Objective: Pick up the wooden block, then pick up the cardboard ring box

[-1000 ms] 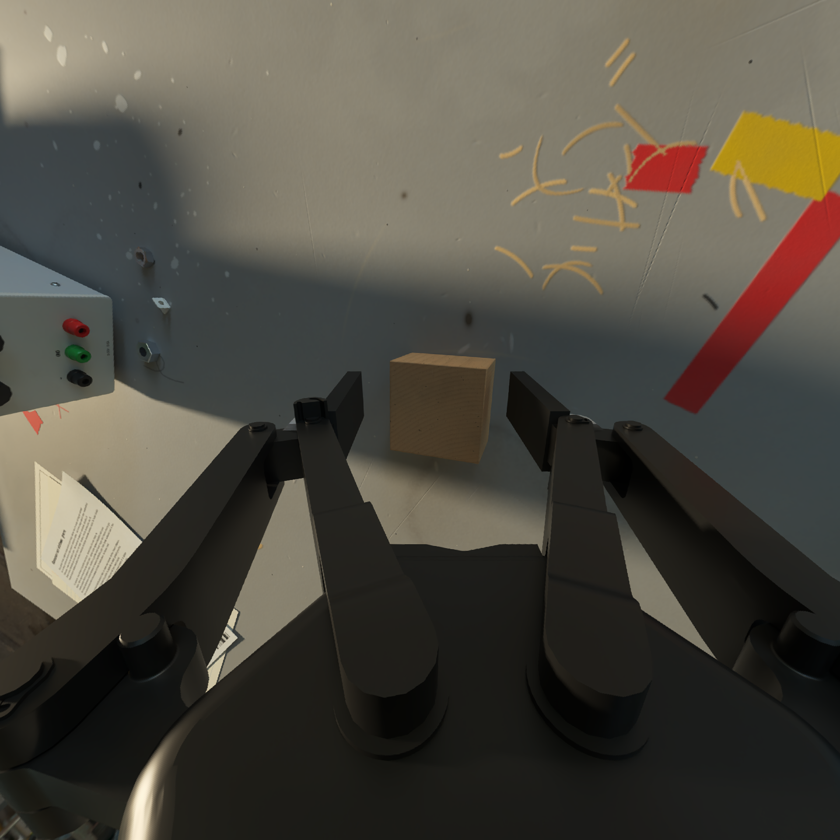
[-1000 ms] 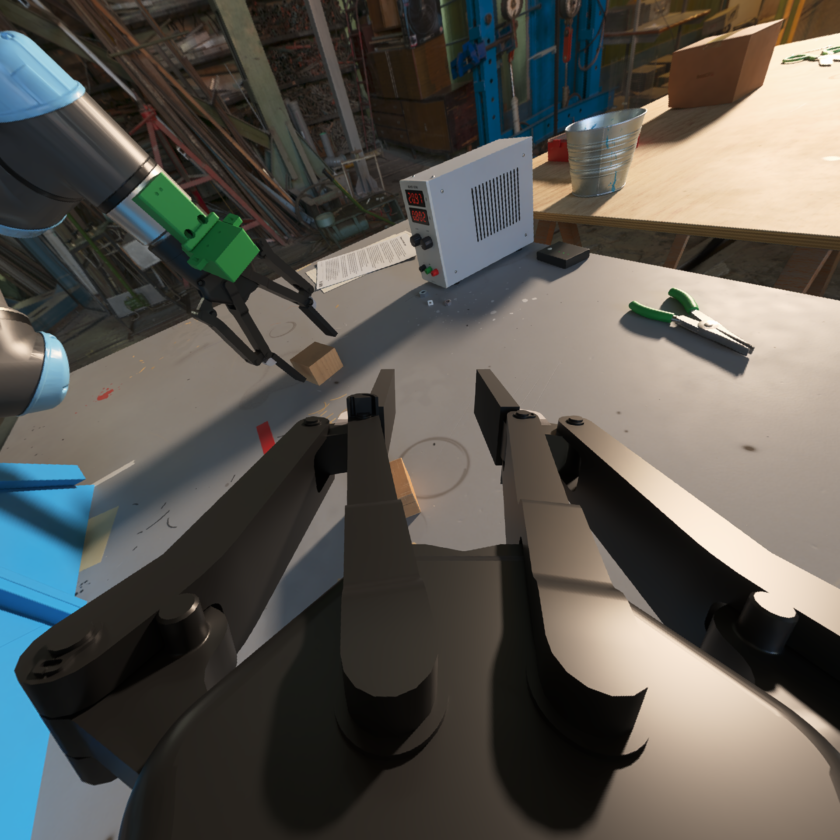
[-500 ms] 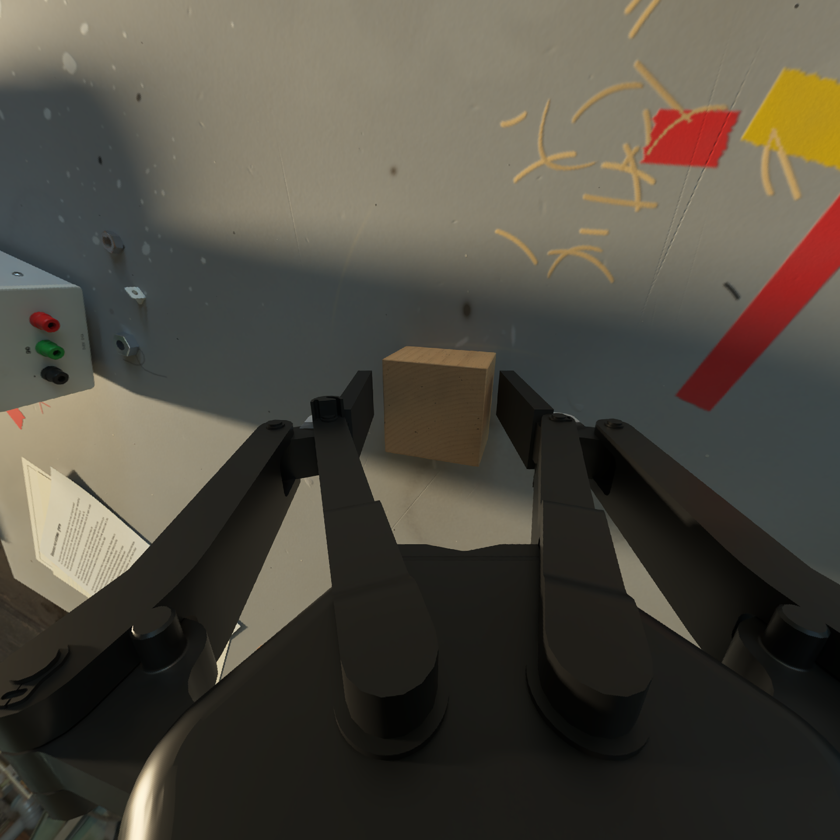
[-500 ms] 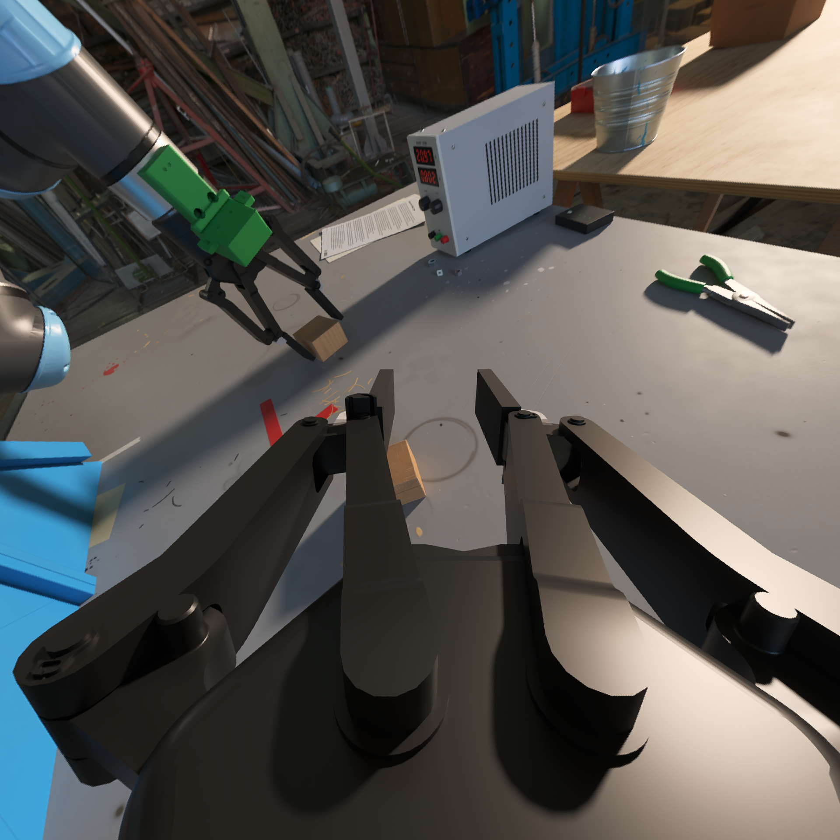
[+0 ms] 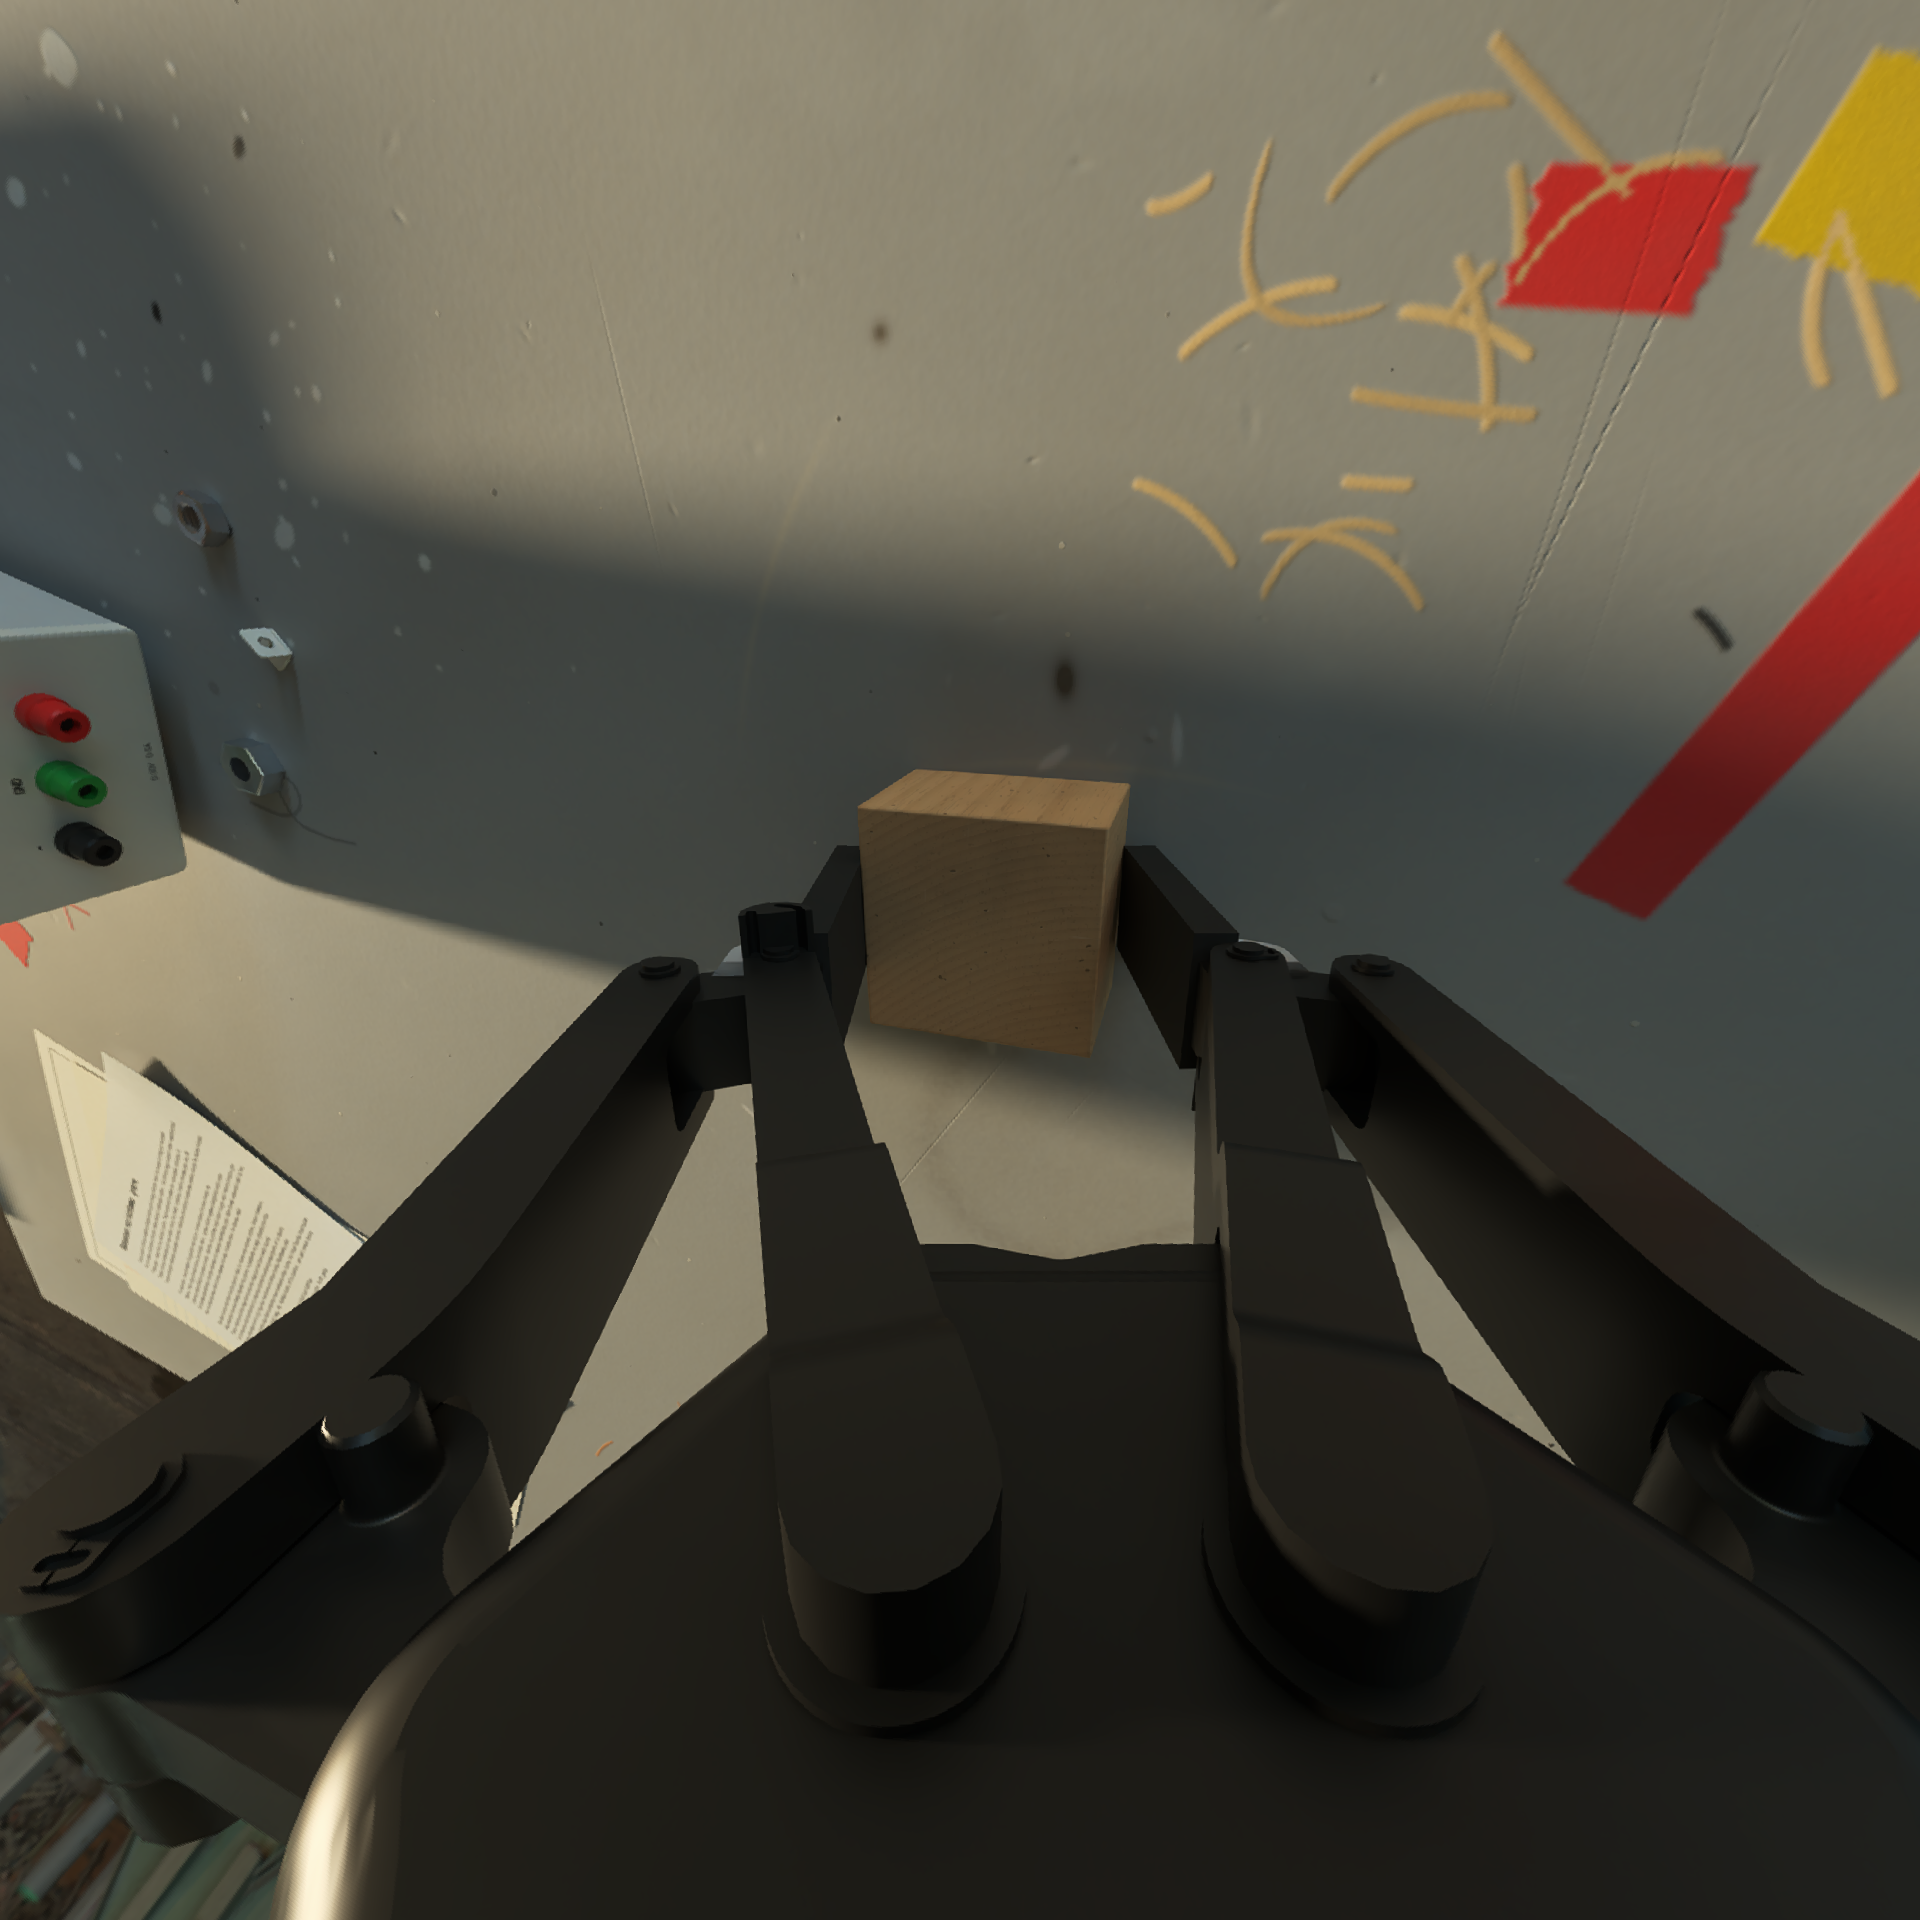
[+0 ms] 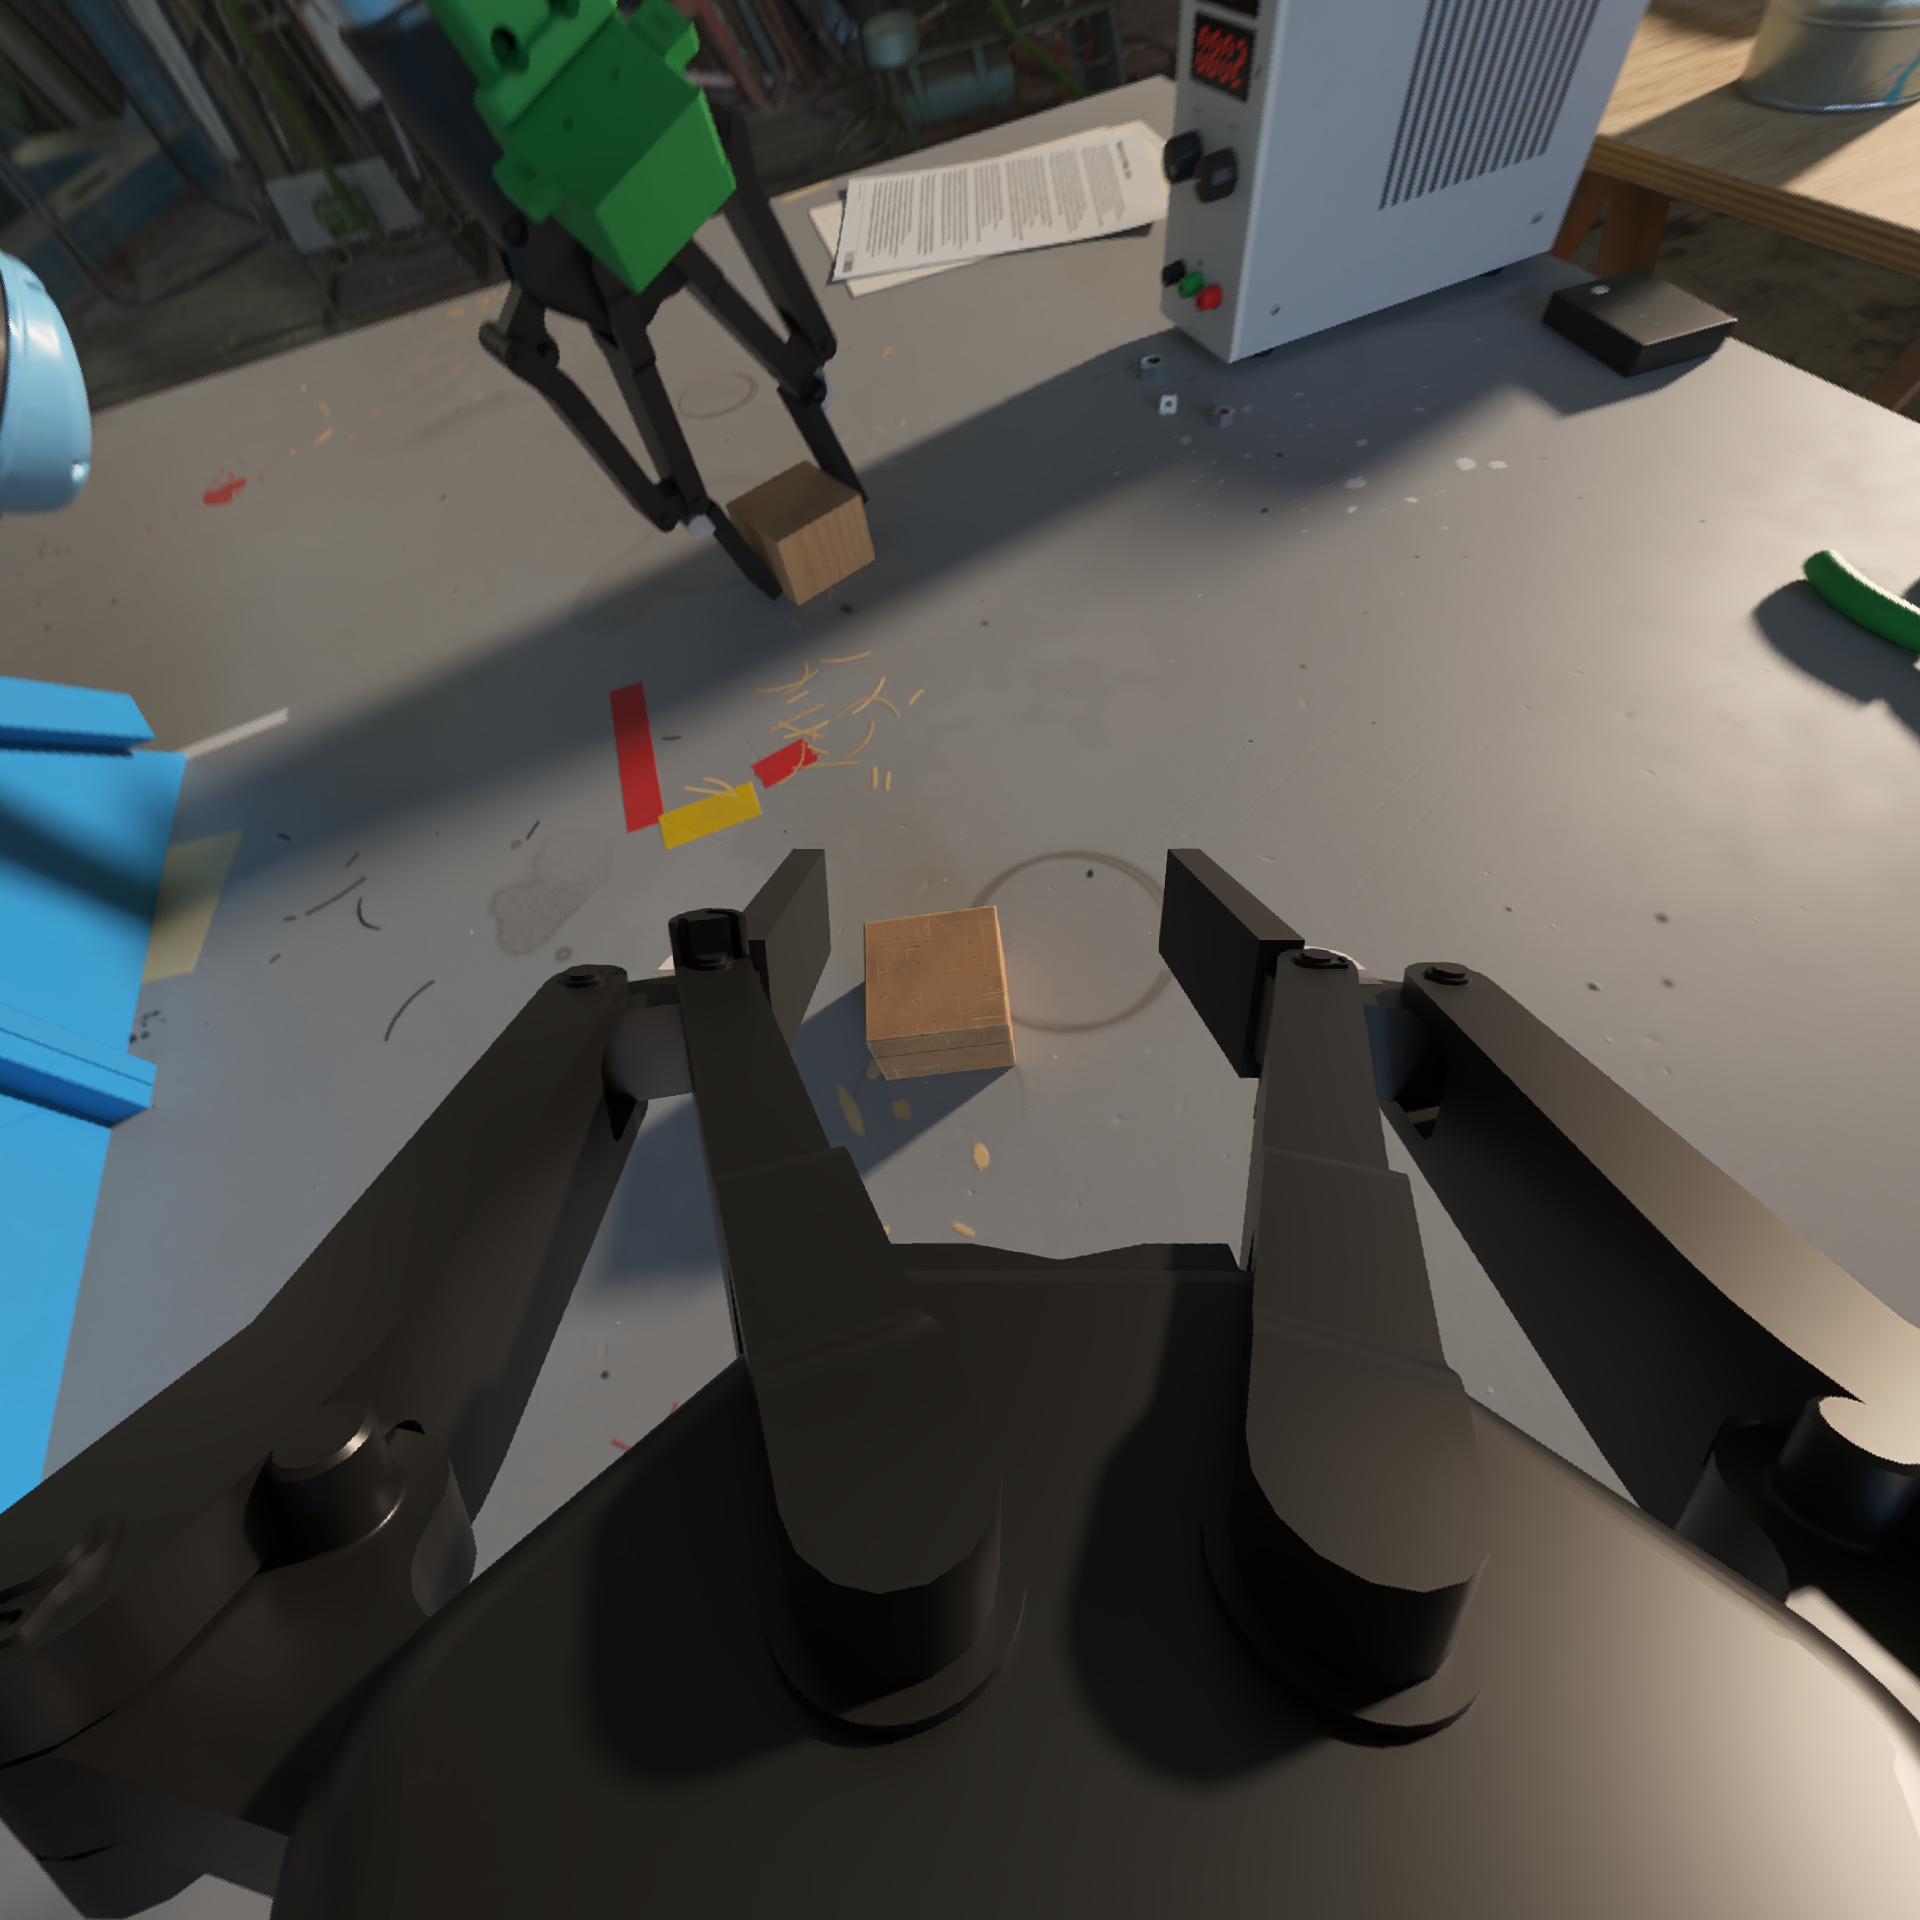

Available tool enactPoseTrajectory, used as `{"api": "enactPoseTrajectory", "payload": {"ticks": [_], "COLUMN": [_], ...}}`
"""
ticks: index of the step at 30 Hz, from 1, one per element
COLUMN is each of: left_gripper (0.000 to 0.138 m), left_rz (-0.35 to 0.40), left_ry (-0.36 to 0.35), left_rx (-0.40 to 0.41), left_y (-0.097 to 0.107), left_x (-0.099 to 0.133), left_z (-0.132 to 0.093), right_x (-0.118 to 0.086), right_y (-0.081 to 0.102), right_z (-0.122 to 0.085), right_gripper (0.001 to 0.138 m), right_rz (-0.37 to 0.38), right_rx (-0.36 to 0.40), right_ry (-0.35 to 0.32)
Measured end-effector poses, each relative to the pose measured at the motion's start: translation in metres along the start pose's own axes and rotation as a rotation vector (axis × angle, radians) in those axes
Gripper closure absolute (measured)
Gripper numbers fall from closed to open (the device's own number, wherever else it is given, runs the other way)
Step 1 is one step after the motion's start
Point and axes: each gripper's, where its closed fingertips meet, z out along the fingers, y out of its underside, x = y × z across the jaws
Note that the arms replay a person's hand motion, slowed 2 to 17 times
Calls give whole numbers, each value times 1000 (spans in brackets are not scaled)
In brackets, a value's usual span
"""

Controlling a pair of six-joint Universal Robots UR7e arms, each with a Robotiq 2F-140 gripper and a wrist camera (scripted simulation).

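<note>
Gripping the wooden block [image 5: 992,914] in my left gripper [image 5: 992,904], I hold my right gripper [image 6: 997,940] spread wide around the cardboard ring box [image 6: 935,987].

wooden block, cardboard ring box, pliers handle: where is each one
wooden block [image 5: 987,920]: left wrist view, its shaded near face.
cardboard ring box [image 6: 932,975]: right wrist view, its lid top.
pliers handle [image 6: 1865,605]: right wrist view, its green grip.

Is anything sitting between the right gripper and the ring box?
Nothing visible. The right gripper is open above the ring box, which lies between its fingers, nearer the left one, with only bare table around it.
</note>
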Motion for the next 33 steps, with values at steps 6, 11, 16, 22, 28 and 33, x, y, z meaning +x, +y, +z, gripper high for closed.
{"api": "enactPoseTrajectory", "payload": {"ticks": [6, 11, 16, 22, 28, 33], "left_gripper": [74, 74, 74, 74, 74, 74], "left_rz": [3, 7, 13, 13, 8, -1], "left_ry": [2, -1, -4, -13, -28, -52], "left_rx": [6, 5, 1, 10, 61, 128], "left_y": [-1, -1, 0, 1, -3, -8], "left_x": [0, 0, 0, -1, -2, -6], "left_z": [0, 0, -1, -5, -16, -29], "right_x": [-15, -22, -26, -27, -25, -25], "right_y": [5, 8, 13, 24, 31, 37], "right_z": [26, 43, 55, 63, 69, 73], "right_gripper": [51, 51, 51, 48, 47, 47], "right_rz": [-60, -79, -80, -90, -104, -104], "right_rx": [-63, -98, -135, -193, -229, -257], "right_ry": [-36, -60, -66, -47, -13, -8]}}
